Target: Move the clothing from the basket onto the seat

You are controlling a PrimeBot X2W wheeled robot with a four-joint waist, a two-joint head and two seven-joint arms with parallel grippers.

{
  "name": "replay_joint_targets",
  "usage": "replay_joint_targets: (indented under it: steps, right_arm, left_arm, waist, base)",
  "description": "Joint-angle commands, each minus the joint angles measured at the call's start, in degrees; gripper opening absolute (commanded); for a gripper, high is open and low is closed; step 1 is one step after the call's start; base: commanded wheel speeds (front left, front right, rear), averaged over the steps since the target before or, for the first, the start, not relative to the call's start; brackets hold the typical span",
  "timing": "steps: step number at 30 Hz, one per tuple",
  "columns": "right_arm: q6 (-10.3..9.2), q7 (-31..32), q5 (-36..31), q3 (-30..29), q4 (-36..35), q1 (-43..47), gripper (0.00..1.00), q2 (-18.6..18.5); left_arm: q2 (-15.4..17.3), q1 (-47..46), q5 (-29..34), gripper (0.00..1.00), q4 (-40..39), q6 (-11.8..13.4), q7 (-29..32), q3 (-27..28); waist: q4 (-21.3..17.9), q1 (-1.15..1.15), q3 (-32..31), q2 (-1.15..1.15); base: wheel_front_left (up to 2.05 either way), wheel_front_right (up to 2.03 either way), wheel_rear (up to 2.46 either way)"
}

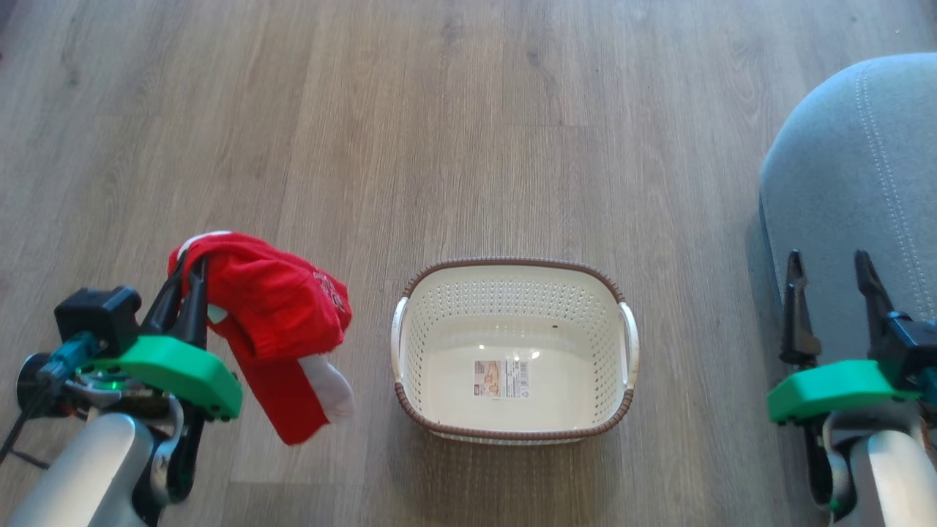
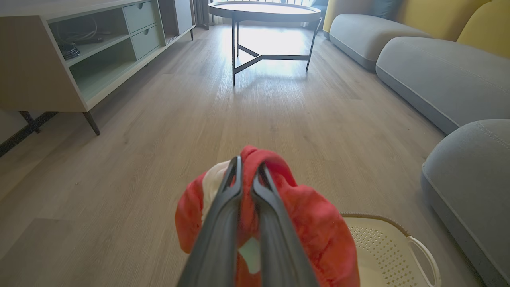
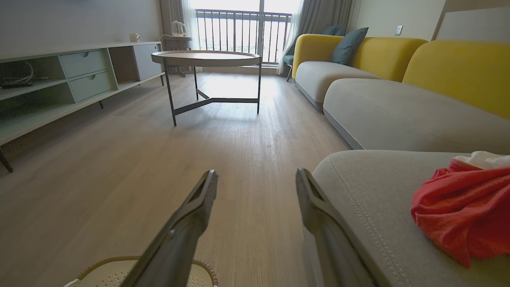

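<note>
- Pale wood-look plank floor (image 1: 454, 132) spreads under everything.
- The seat (image 1: 842, 190), a big grey upholstered cushion with a rounded edge and lines of light stitching, sits at the right of the head view. A second red garment (image 3: 462, 215) lies crumpled on it in the right wrist view.
- The basket (image 1: 512, 261), a cream perforated plastic rounded rectangle with a brown woven-look rim and two side handles, stands on the floor at centre, its label sticker (image 1: 501, 378) showing on the bottom.
- The clothing (image 1: 271, 307), soft bright red fabric with white trim, hangs clear of the basket on its left, well apart from the seat. Its top fold is draped over the tips of the left gripper (image 1: 189, 272). In the head view its long axis runs from there down and right to a white-cuffed end.
- The left gripper's fingers (image 2: 223, 223) are clenched on the clothing, with red fabric pinched between them.
- The right gripper (image 1: 829, 258) hovers at the seat's near edge, its own fingers (image 3: 187, 223) spread and grasping nothing.
</note>
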Motion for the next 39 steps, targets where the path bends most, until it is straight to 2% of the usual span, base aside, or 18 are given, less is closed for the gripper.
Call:
replay_joint_targets:
  steps: [1, 7, 13, 14, 20, 26, 30, 39]
  right_arm:
    - [0.4, -0.27, 0.42, 1.84, -1.41, -2.33, 1.0, -1.31]
    - [0.4, -0.27, 1.99, 7.1, -0.75, -5.62, 1.0, -2.45]
    - [0.4, -0.07, 5.95, 21.02, -0.28, -11.61, 1.0, -5.48]
    - [0.4, -0.07, 5.95, 21.02, -0.28, -11.61, 1.0, -5.48]
    - [0.4, 0.77, 10.69, 35.53, 0.72, -18.13, 1.0, -7.42]
    - [0.4, 0.97, 14.6, 46.06, 1.59, -23.46, 1.0, -8.99]
    - [0.4, 1.15, 16.73, 50.66, 1.79, -26.16, 1.0, -9.74]
    - [0.4, 2.03, 18.68, 53.83, 3.98, -27.44, 1.0, -10.08]
  left_arm:
    - [2.51, -3.72, 0.39, 0.0, -0.92, -0.43, -0.77, 2.37]
    - [2.38, -6.17, 0.91, 0.0, 0.07, -2.48, -0.85, 1.14]
    - [1.1, -10.24, 2.31, 0.0, -0.75, -4.77, 0.09, -1.6]
    - [1.1, -10.24, 2.31, 0.0, -0.75, -4.77, 0.09, -1.6]
    - [-1.44, -14.39, 4.33, 0.0, -2.76, -6.71, 1.44, -5.49]
    - [-4.2, -17.37, 6.12, 0.0, -3.76, -9.2, 2.49, -9.86]
    - [-6.13, -18.11, 6.98, 0.0, -5.01, -10.53, 3.39, -13.02]
    - [-9.23, -19.11, 8.51, 0.0, -8.21, -12.79, 4.9, -18.51]
  waist:
    - [0.02, 0.01, 0.13, 0.0]
    - [0.18, 0.01, 0.79, 0.0]
    - [0.46, 0.01, 1.27, 0.0]
    - [0.46, 0.01, 1.27, 0.0]
    - [0.77, 0.01, 1.32, 0.0]
    - [0.93, 0.01, 1.04, 0.0]
    - [0.41, 0.01, 0.78, 0.0]
    - [0.0, 0.01, 0.71, 0.0]
  base:
    - [0.0, 0.0, 0.0]
    - [0.0, 0.0, 0.0]
    - [0.0, 0.0, 0.0]
    - [0.0, 0.0, 0.0]
    - [0.0, 0.0, 0.0]
    - [0.0, 0.0, 0.0]
    - [0.0, 0.0, 0.0]
    - [0.0, 0.0, 0.0]
